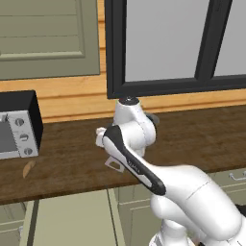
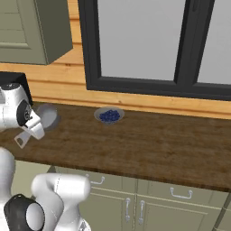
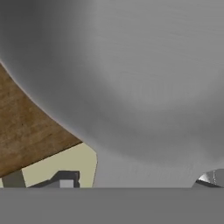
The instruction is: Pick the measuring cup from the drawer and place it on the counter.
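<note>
small grey metallic round measuring cup (image 2: 47,115) sits directly ahead of the gripper, above the long dark brown wood-grain counter (image 2: 149,144). finger spacing cannot be told; fingers hidden.

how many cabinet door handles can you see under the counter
4 in the right base view: one and another just under the counter, two upright lower down. More may be hidden.

The rendered scene is being lit evenly and softly with no glare, only a faint shadow is being cast on the counter (image 2: 149,144) beneath the measuring cup (image 2: 47,116), and in the hand view the cup is being shown so close that its grey surface is being blurred.
</note>
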Robot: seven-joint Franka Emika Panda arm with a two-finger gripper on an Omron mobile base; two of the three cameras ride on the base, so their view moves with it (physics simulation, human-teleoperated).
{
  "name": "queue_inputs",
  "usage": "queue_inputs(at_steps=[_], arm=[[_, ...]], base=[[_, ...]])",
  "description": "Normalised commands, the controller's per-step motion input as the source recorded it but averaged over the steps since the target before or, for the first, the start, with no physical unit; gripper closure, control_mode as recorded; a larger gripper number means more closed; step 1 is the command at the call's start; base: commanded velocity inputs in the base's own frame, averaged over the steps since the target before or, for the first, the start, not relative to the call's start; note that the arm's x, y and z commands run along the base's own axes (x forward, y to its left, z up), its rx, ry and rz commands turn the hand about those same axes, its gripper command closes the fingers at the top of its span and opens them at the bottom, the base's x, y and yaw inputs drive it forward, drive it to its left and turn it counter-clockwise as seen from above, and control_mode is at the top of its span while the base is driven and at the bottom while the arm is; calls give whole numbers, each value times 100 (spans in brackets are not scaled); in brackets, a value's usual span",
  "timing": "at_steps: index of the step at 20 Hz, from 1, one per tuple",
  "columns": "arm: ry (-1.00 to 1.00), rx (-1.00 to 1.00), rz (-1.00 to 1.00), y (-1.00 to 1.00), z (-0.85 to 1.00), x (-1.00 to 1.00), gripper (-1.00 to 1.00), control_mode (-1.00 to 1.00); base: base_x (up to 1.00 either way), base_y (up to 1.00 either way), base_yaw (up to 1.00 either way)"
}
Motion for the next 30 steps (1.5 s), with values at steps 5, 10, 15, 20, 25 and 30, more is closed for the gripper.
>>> queue_inputs(at_steps=[5, 10, 15, 20, 25, 30], arm=[[0, 5, 5, -55, -3, 65, 100, -100], [1, 10, 5, -67, -8, 48, 100, -100], [12, 11, 0, -64, -21, 35, 100, -100], [0, 0, 0, -4, -62, 49, 100, -100], [0, -5, 0, 24, -43, 41, 100, -100], [0, -2, 0, 21, -60, 10, 100, -100]], base=[[0, 0, 0], [0, 0, 0], [0, 0, 0], [0, 0, 0], [0, 0, 0], [0, 0, 0]])
